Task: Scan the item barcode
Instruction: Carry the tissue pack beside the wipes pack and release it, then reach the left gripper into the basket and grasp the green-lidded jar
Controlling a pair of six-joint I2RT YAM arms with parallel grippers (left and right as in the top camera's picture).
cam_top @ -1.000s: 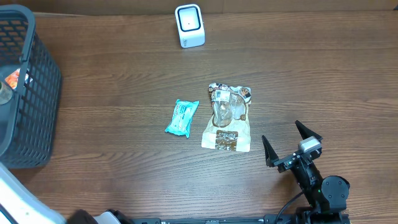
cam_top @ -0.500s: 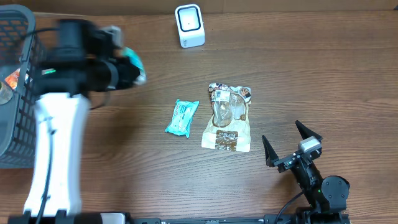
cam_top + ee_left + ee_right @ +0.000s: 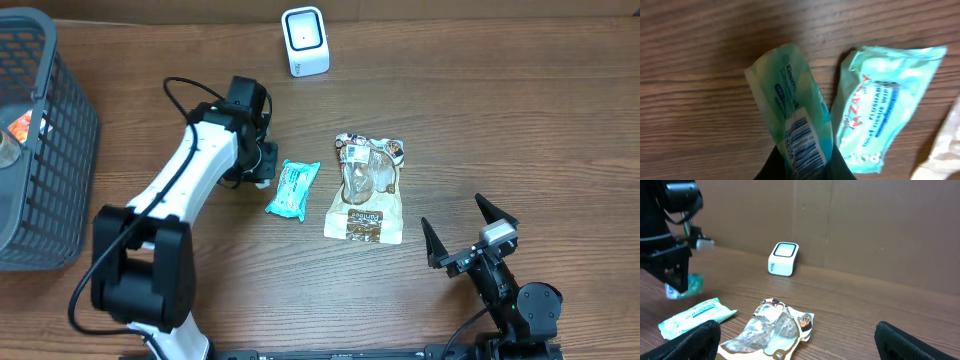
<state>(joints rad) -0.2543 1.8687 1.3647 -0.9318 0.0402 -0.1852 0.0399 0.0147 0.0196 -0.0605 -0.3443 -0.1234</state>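
The left gripper (image 3: 260, 162) pinches a pale green tissue packet (image 3: 792, 120) — barcode toward its wrist camera — just beside a teal wipes pouch (image 3: 292, 189). The right gripper (image 3: 452, 212) stands wide open. The dark mesh basket (image 3: 65, 140) holds something orange (image 3: 20, 126).

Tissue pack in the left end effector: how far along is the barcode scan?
Done: the left end effector grips the tissue pack, barcode showing. In hand: it hangs over the table beside the flushable wipes pack, well short of the scanner. Left: presenting the barcode to the scanner.
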